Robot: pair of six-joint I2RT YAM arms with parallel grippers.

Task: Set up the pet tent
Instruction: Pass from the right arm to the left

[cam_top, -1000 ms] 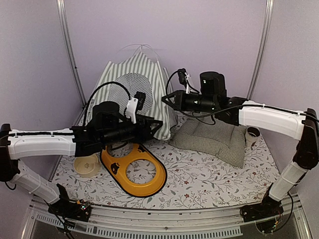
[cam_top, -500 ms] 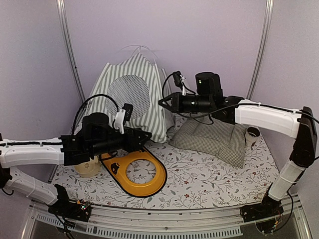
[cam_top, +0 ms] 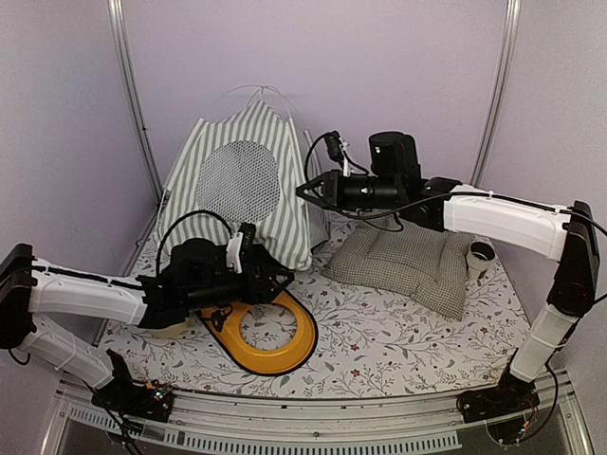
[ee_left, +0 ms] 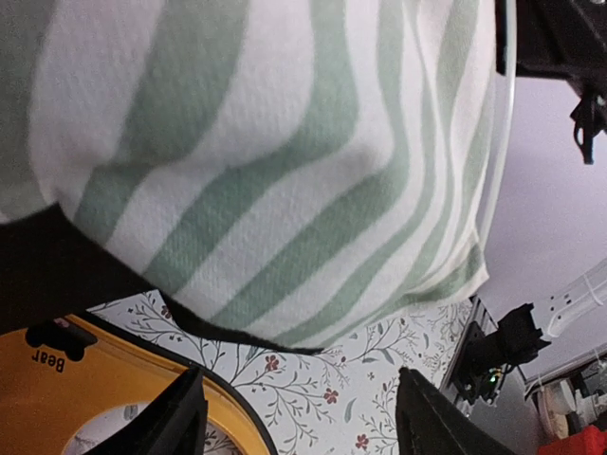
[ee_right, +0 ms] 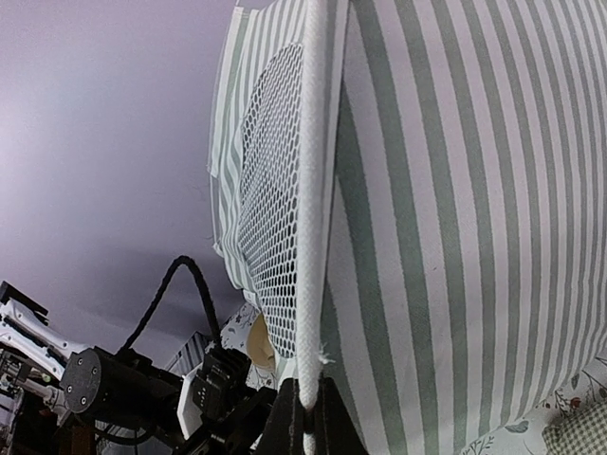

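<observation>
Looks like the shaping stage. Finds the pet tent (cam_top: 242,185) upright at the back-left corner of the table (cam_top: 379,355), with the round mesh window (cam_top: 239,180) turned toward the front. Judged close to done, with only squaring and settling of the base left.

From the left: reaches low over the near-left part of the table with the left arm, forearm nearly level. Aims the left gripper (cam_top: 281,281) at the tent's lower front corner, just above the yellow ring dish (cam_top: 302,349). Shows, in the left wrist view, fingers (ee_left: 180,422) spread with nothing between them and striped fabric hanging just ahead. Cannot tell whether touching the cloth or just short of it.

Further right: comes in high from the right edge with the right arm, elbow bent, wrist level. Sets the right gripper (cam_top: 305,189) at the tent's right front edge and pinches the white corner seam (ee_right: 311,237), fingertips pressed together on it.

Next, probably: keep that pinch steady as an anchor, bring the spread left fingers onto the hem and close. Then draw the base corner outward without tipping the tent onto the checked cushion (cam_top: 408,265) just beside it.
</observation>
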